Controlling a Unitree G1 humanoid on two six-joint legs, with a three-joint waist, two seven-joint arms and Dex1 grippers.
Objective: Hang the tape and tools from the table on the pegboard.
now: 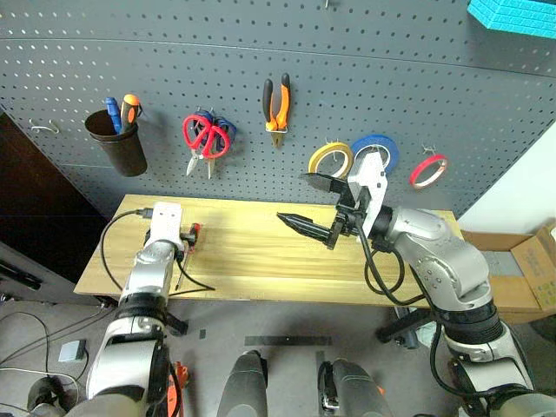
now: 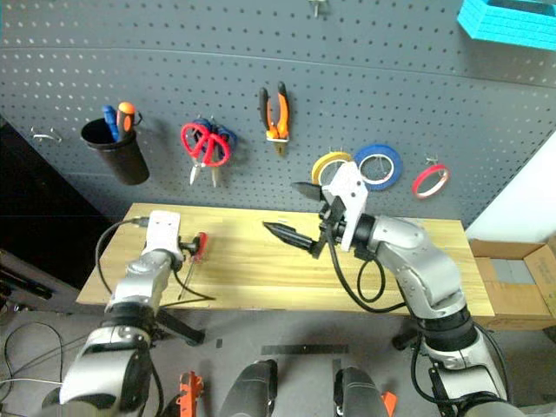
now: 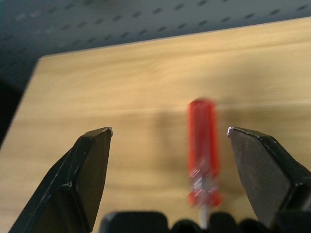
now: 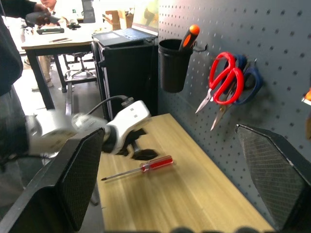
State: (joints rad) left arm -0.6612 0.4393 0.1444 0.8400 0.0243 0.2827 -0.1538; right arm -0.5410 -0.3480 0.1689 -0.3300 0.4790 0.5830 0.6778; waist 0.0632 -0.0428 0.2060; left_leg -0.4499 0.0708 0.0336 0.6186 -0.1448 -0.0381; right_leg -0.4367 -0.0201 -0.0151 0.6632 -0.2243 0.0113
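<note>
A slim red-handled screwdriver [image 3: 201, 145] lies on the light wood table [image 1: 261, 261] near its left end. My left gripper [image 3: 170, 131] is open and low over the table, with the handle lying between its fingers, untouched. My right gripper [image 1: 306, 202] hangs open and empty above the table's middle, in front of the dark grey pegboard [image 1: 391, 87]. On the pegboard hang red-handled scissors [image 1: 205, 139], orange-and-black pliers [image 1: 277, 104] and, at the right, a thin red tape ring [image 1: 428, 171].
A black cup [image 1: 117, 139] on the pegboard holds blue- and orange-handled tools. Blue scissors [image 1: 224, 129] hang behind the red ones. A yellow roll [image 1: 330, 159] and a blue roll [image 1: 375, 152] hang beside the red ring. A cardboard box [image 1: 521, 269] sits right of the table.
</note>
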